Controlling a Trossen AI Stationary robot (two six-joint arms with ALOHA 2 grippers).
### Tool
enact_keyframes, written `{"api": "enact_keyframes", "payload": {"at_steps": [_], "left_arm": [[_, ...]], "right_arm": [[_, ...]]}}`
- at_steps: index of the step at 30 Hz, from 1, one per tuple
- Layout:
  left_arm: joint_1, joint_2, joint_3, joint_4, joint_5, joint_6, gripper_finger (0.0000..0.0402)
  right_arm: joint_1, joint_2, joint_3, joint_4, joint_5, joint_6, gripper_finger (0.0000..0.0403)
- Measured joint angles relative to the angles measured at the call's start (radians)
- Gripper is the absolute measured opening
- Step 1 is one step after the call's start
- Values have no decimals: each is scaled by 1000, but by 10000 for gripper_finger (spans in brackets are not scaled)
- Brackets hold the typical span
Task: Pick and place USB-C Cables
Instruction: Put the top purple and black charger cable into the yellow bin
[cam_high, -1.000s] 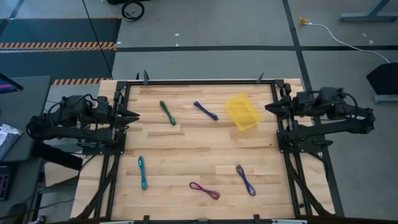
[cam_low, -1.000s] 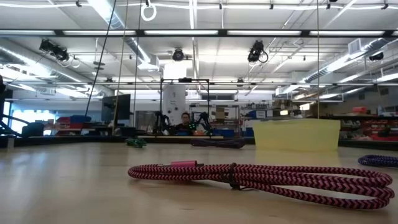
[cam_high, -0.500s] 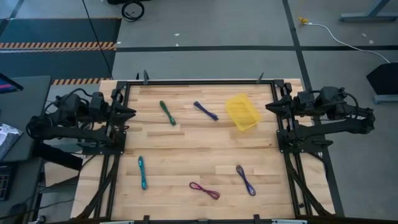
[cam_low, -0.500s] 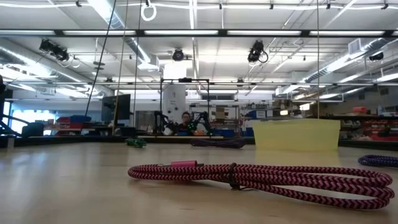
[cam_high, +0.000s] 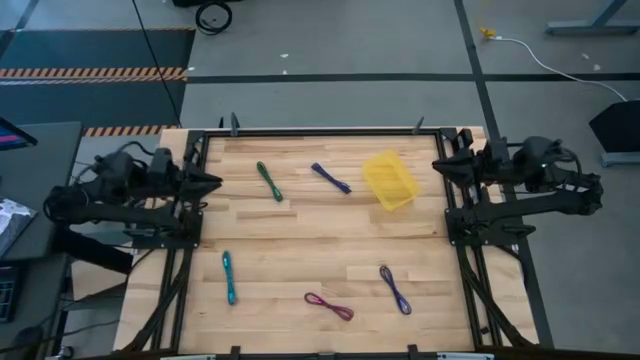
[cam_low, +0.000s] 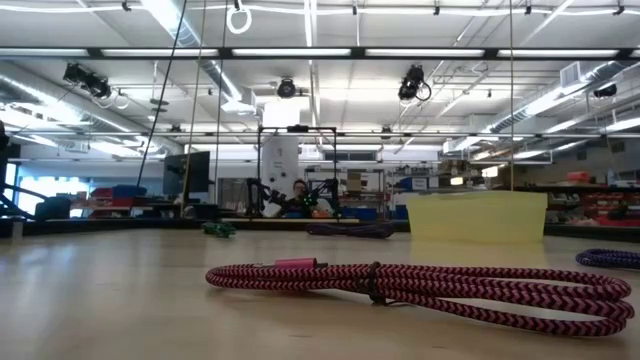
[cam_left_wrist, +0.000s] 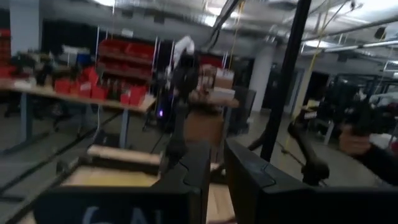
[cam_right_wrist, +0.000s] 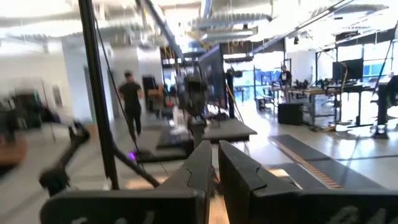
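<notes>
Overhead, the wooden tabletop (cam_high: 300, 240) carries five short cable bundles and a small yellow tray (cam_high: 390, 180), which sits in the upper right part of the board. The green cable (cam_high: 269, 181) lies in the upper left area, with one purple-blue cable (cam_high: 331, 178) between it and the tray, near both but touching neither. Toward the bottom of the frame, the teal cable (cam_high: 229, 277) rests at lower left, the magenta cable (cam_high: 329, 306) at lower centre, and the second purple-blue cable (cam_high: 395, 289) just to its right. All five lie well apart from one another, and none is in the tray.

The left gripper (cam_high: 212, 182) hangs at the left edge of the tabletop, level with the green cable; in its wrist view its fingers (cam_left_wrist: 249, 180) stand nearly together with only a slim gap, holding nothing. The right gripper (cam_high: 438, 166) sits at the right edge, near the tray; its fingers (cam_right_wrist: 239, 171) are likewise almost closed and empty.

From table height, the magenta cable (cam_low: 420, 285) fills the foreground, with the tray (cam_low: 477, 218) behind it to the right and a purple-blue cable (cam_low: 610, 258) at the far right edge. A person (cam_low: 297, 197) shows small in the distant room, and another person (cam_right_wrist: 132, 102) stands in the right wrist view.
</notes>
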Motion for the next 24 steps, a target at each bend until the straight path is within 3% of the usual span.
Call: {"api": "enact_keyframes", "payload": {"at_steps": [5,13,24], "left_arm": [[0,33,-62,7,-29,4,53],[0,161,-97,27,-128,3,53],[0,375,-131,130,-153,100,53]], "right_arm": [[0,13,0,75,0,56,37],[-2,98,1,117,24,-31,46],[-2,439,1,80,58,-37,151]]}}
